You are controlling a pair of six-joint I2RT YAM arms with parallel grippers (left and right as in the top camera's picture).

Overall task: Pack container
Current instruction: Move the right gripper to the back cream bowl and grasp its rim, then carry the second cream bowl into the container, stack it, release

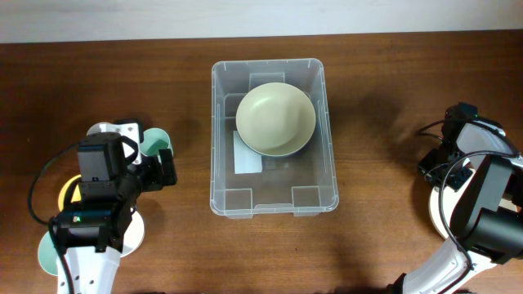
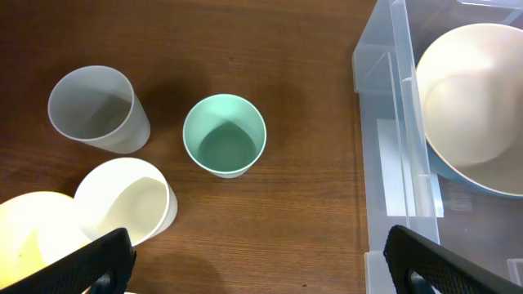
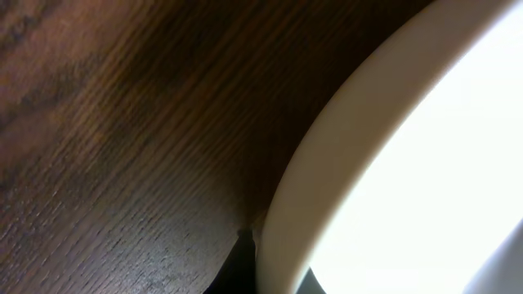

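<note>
The clear plastic container [image 1: 270,64] stands in the middle of the dark wooden table [image 1: 376,245], with its short ends facing toward and away from the robot. Toward the far end of the container, a pale cream-green bowl [image 1: 276,118] sits open side up. In the left wrist view a bluish edge shows beneath the bowl's rim, but I cannot tell whether that is a 2nd bowl. A white label [image 1: 248,155] lies on the container's bottom, left of centre and partly covered by the bowl.

The left gripper [image 1: 167,167] hangs to the left of the container, near it but not touching. Its jaws are spread wide: in the left wrist view the 2 dark fingertips [image 2: 106,253] sit at the bottom corners of the picture with bare wood between them, and they hold nothing. A teal cup [image 2: 225,135] stands upright just left of the container. A grey cup [image 2: 98,106] stands farther from the container than the teal cup. A white cup [image 2: 131,200] stands closer to the robot than the grey cup. A yellow dish [image 2: 33,237], cut off by the picture's edge, lies right against the white cup.

The right gripper [image 1: 440,167] is well to the right of the container, low beside a white dish [image 3: 409,163]. The right wrist view shows the dish's thick rim between 2 dark fingertips at the bottom, over the wood grain, and its jaws are closed.
</note>
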